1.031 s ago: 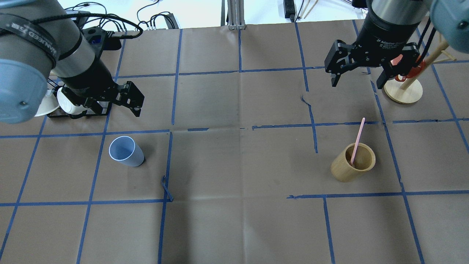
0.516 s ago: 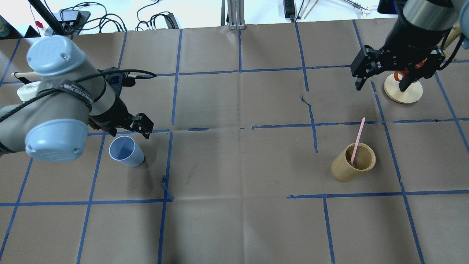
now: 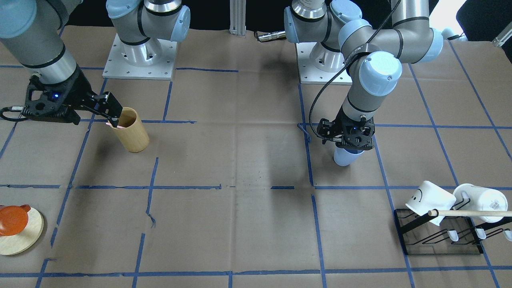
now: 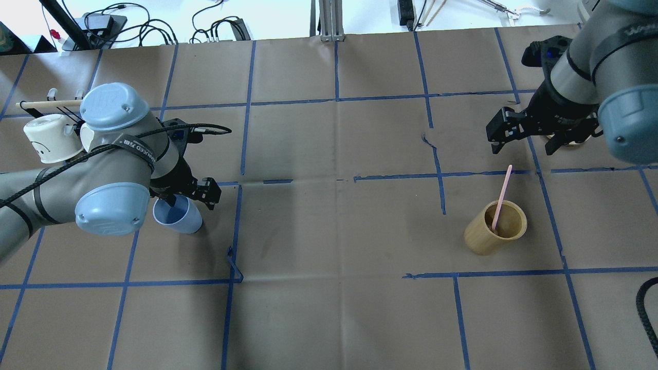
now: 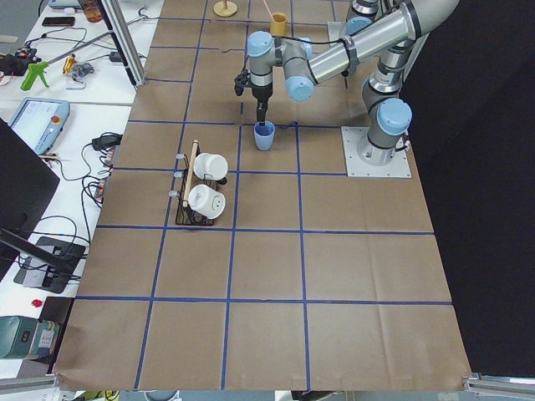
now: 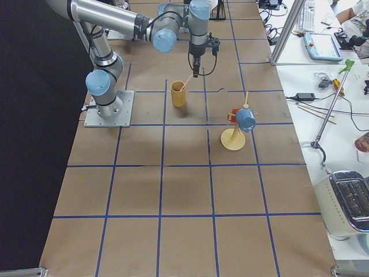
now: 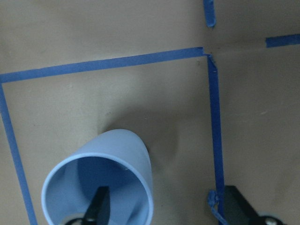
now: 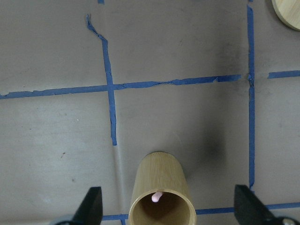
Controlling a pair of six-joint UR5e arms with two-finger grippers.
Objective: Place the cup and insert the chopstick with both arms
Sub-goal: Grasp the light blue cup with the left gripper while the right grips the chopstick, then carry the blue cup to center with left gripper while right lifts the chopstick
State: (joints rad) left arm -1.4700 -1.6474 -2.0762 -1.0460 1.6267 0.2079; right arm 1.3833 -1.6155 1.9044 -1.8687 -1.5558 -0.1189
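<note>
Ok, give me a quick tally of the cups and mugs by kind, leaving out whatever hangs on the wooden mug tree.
Pale blue cup: 1
Wooden cup: 1
White mugs: 2
Total: 4

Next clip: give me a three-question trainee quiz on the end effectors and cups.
1. True or false: the chopstick stands in the blue cup.
2. The left end effector has: A) both fingers outside the blue cup; B) one finger inside, one outside; C) closed on the rim.
3. Fill in: the right end effector is ___.
Key: 1 false, it stands in the wooden cup; 2 B; 3 open.
</note>
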